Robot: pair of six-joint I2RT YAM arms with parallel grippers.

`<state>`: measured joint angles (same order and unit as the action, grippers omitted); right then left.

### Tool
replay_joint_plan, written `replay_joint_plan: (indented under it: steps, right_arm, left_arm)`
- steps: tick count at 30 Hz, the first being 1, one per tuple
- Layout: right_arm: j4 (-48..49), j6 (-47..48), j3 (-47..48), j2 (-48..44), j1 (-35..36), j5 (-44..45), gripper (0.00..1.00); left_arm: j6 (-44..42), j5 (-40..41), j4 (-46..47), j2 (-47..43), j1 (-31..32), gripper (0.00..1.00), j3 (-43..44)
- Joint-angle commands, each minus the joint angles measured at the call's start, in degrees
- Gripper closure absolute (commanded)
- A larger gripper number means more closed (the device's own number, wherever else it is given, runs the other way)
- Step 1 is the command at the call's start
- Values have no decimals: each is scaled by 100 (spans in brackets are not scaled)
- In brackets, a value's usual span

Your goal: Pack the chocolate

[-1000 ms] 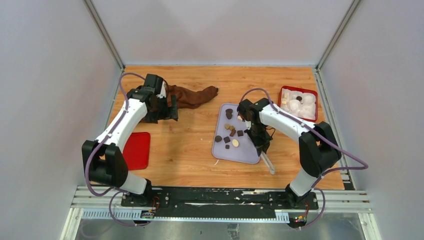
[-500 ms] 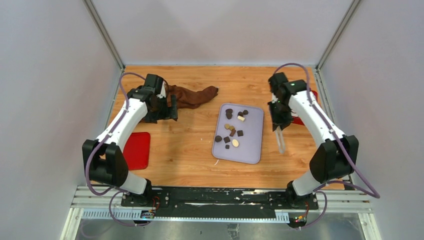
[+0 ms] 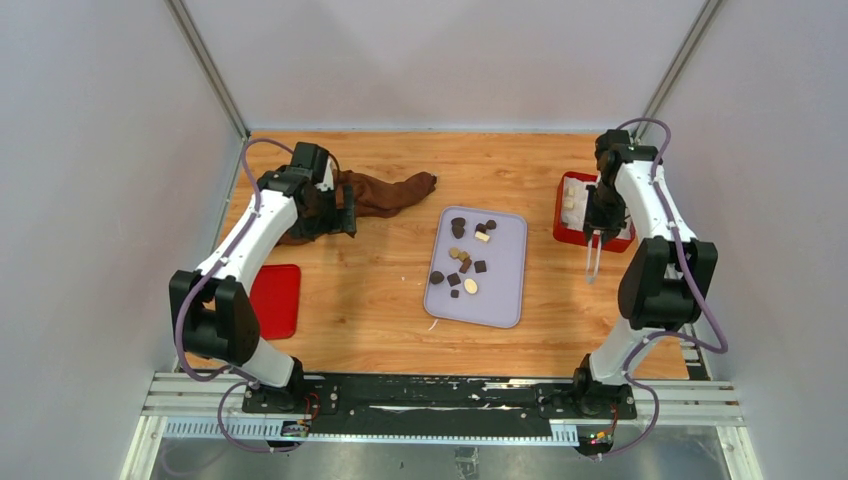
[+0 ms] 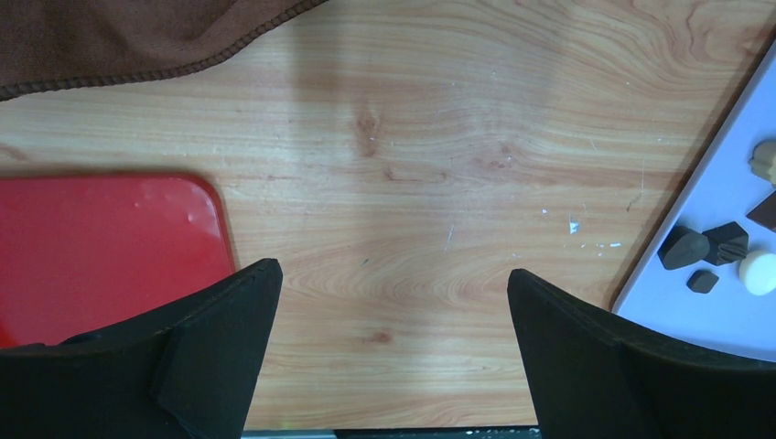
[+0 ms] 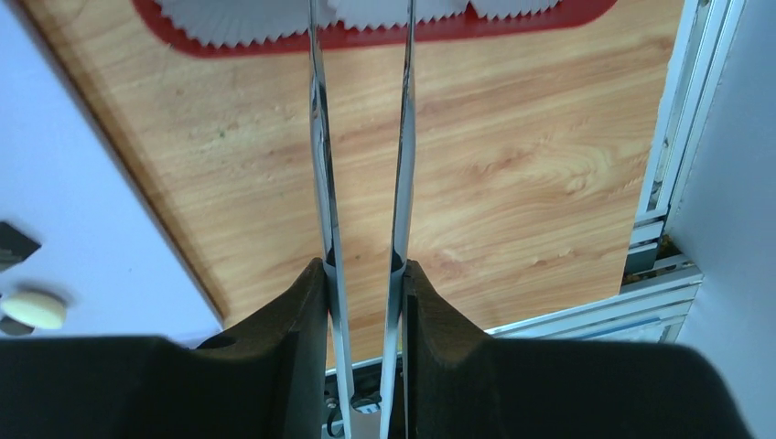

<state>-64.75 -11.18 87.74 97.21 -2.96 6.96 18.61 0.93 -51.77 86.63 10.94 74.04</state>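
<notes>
Several pieces of chocolate (image 3: 462, 262), dark, tan and cream, lie on the lavender tray (image 3: 500, 290) mid-table. A few of these pieces (image 4: 714, 251) show at the right edge of the left wrist view, and one cream piece (image 5: 35, 309) shows in the right wrist view. My right gripper (image 3: 598, 226) is at the red box (image 3: 572, 232), shut on metal tweezers (image 3: 591, 262). The tweezers' two arms (image 5: 404, 137) stand slightly apart and their tips run past the frame's top edge. My left gripper (image 3: 338, 215) hovers open and empty by the brown cloth (image 3: 385, 192).
The red box holds white paper cups (image 3: 605, 208), seen also as pleated cups (image 5: 384, 11). A flat red lid (image 3: 275, 300) lies at the left front, near my left fingers (image 4: 215, 329). The metal frame rail (image 5: 673, 165) runs along the table's right edge.
My right arm has swung from the lavender tray across to the red box, carrying the tweezers, whose arms have spread a little. The left arm has barely moved.
</notes>
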Motion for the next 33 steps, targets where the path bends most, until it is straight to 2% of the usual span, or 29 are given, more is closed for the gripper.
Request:
replay_joint_plan:
  steps: [1,14,16,20,33]
  right_arm:
    - [153,189,303,390,-240,146,100]
    - [270,296,796,1240,-362,9,94]
    - [261,298,822,1292,-371,3,89]
    - [261,303,794,1322,-372,-11,74]
    - [283,317,671,1257,-375,60,62]
  left_arm:
    - [-75,52,0,109,-22,0,209]
    - [-24,104,0,166,-22,0,234]
    - [-32,118,-4,165,-22,0,234]
    - [-20,119,-4,182,-22,0,234]
    - [-115,144,-9,211,-22,0,286]
